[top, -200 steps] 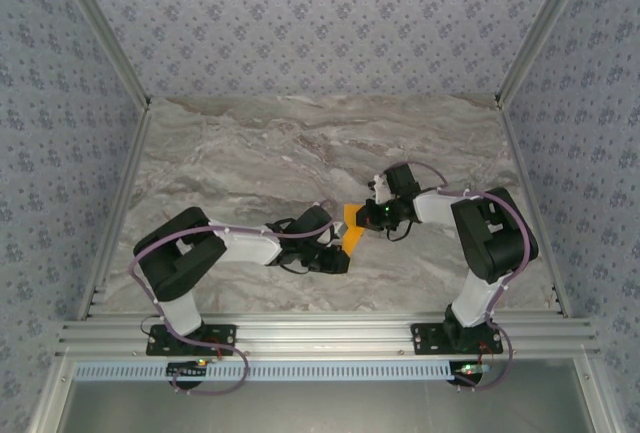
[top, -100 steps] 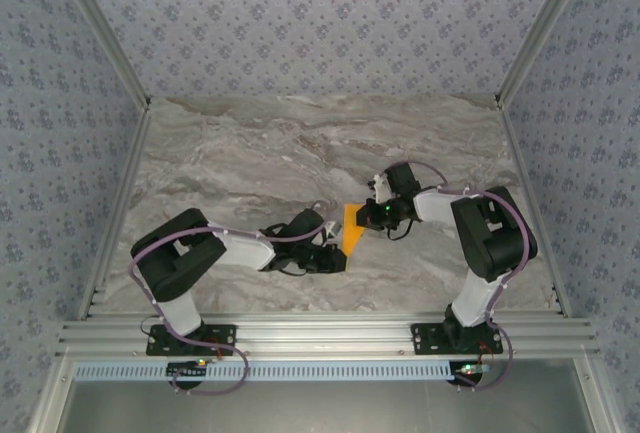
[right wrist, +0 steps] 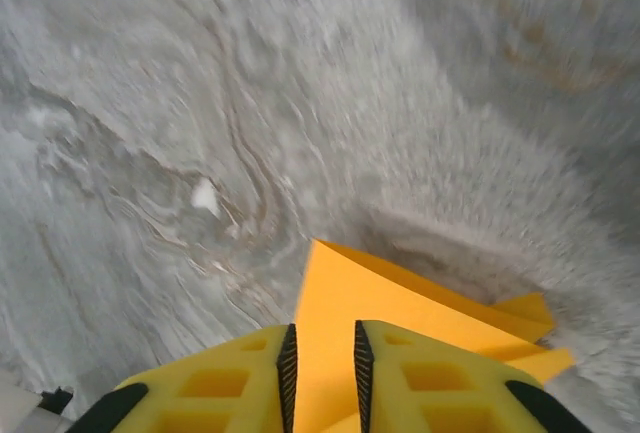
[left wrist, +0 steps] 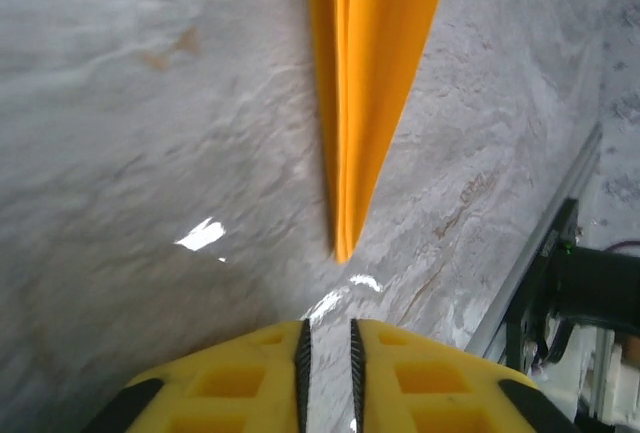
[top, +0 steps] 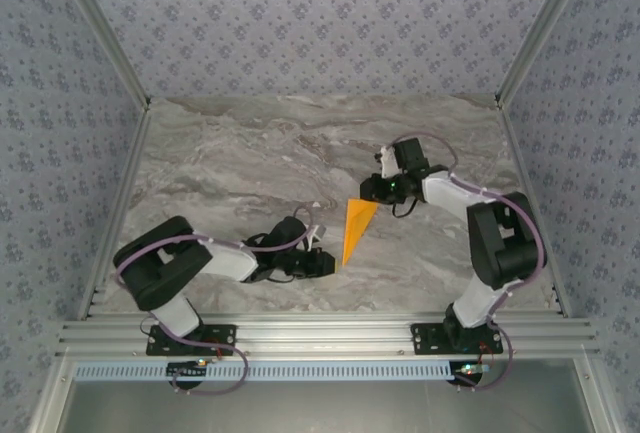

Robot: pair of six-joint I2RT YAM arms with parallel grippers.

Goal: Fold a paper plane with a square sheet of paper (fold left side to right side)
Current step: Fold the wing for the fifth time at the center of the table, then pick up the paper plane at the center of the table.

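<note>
The paper plane (top: pixel 355 227) lies flat on the marble table (top: pixel 230 173) as a narrow orange-yellow dart, its tip pointing toward the near edge. My left gripper (top: pixel 328 262) sits just short of that tip, slightly open, with bare table between its pads. In the left wrist view the paper plane (left wrist: pixel 370 53) stretches away from the left gripper (left wrist: pixel 327 329), apart from it. My right gripper (top: pixel 368 191) hovers at the wide far end. In the right wrist view the right gripper (right wrist: pixel 321 333) stands slightly open over the folded paper plane (right wrist: pixel 400 293).
An aluminium rail (top: pixel 320 335) runs along the near edge, and its end shows in the left wrist view as the aluminium rail (left wrist: pixel 540 253). Patterned walls (top: pixel 300 23) close in the table at the back and sides. Marble stretches to the left and far side.
Both grippers have come off the paper and drawn back, the left toward the near left, the right toward the far right. Both sets of jaws have parted. The dart now lies uncovered.
</note>
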